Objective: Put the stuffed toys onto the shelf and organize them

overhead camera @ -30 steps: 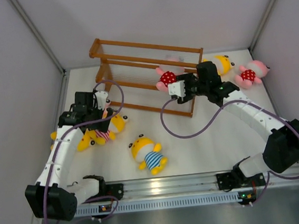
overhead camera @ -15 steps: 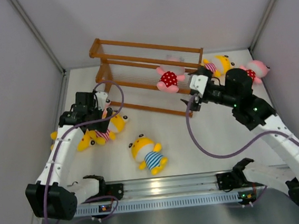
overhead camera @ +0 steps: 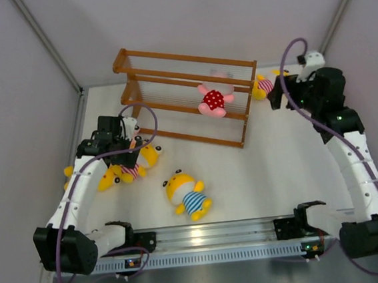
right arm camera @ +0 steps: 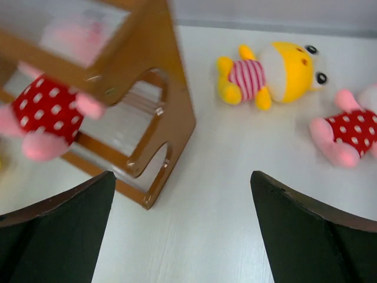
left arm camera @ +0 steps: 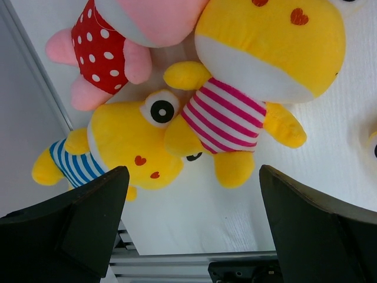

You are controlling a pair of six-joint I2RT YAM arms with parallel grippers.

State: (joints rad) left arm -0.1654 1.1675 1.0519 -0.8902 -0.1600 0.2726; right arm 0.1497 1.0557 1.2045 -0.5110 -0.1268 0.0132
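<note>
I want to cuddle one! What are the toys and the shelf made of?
The toys look like soft plush cloth: fuzzy, not shiny, with puffy stuffed arms and legs. The shelf looks like brown wood with a smooth, slightly glossy finish. It has hard, cut edges and an even brown colour, though it could be stained or painted.

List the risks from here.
The left gripper hangs open over three toys packed together: the pink-striped toy, the blue-striped toy and a pink dotted toy. Closing may pinch two. The pink toy on the shelf sprawls over thin rods and may slip off. The right gripper, open near the shelf's side frame, might bump it.
</note>
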